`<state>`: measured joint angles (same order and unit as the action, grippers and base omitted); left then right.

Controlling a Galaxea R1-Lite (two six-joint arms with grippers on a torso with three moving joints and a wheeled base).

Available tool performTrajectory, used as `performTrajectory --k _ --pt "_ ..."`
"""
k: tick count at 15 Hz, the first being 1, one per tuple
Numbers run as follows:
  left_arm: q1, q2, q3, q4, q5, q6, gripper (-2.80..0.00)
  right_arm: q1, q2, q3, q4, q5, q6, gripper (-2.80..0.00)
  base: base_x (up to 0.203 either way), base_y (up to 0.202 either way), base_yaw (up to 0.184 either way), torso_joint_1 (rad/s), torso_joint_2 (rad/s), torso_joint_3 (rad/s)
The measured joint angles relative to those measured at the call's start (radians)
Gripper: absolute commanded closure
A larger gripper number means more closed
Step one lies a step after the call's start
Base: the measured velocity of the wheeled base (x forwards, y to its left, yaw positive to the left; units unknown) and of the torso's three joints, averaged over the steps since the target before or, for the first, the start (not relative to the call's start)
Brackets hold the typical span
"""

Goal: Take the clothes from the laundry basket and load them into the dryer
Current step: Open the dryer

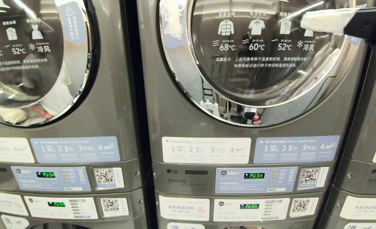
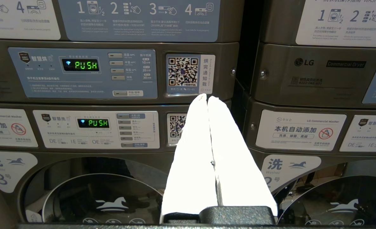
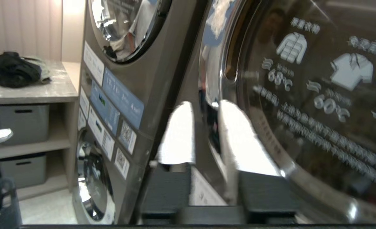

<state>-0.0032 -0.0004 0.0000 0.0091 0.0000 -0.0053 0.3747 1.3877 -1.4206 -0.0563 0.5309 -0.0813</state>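
Right, the right gripper [image 3: 203,133] hovers at the dryer door's [image 1: 264,57] upper right rim, white fingers slightly parted, holding nothing. Left gripper [image 2: 207,101] is pressed together, low before the control panels [image 2: 83,73]. Clothes aren't visible near the door.

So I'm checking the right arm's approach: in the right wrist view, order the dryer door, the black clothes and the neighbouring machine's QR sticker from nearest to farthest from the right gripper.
1. Dryer door: right at the right gripper, its rim showing between the fingers.
2. QR sticker: on the next machine's front, beside the gripper.
3. Black clothes: on the counter by the far wall.
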Motion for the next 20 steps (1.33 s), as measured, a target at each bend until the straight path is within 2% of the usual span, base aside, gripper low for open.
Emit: performTrajectory --k 6,10,13,17,20 --pt "0.0 0.0 0.0 0.0 0.0 0.0 0.0 0.082 0.312 -0.304 -0.081 -0.028 0.029 -2.8 0.0 0.0 0.0 0.0 0.0 0.0" --pt "0.0 0.0 0.0 0.0 0.0 0.0 0.0 0.151 0.477 -0.482 -0.084 -0.126 0.025 -2.8 0.0 0.0 0.0 0.0 0.0 0.0" --pt "0.0 0.0 0.0 0.0 0.0 0.0 0.0 0.183 0.549 -0.516 -0.087 -0.187 0.026 -2.8 0.0 0.0 0.0 0.0 0.0 0.0" --pt "0.0 0.0 0.0 0.0 0.0 0.0 0.0 0.204 0.595 -0.521 -0.176 -0.228 0.031 -2.8 0.0 0.0 0.0 0.0 0.0 0.0" --pt "0.0 0.0 0.0 0.0 0.0 0.0 0.0 0.221 0.616 -0.522 -0.186 -0.237 0.035 -2.8 0.0 0.0 0.0 0.0 0.0 0.0"
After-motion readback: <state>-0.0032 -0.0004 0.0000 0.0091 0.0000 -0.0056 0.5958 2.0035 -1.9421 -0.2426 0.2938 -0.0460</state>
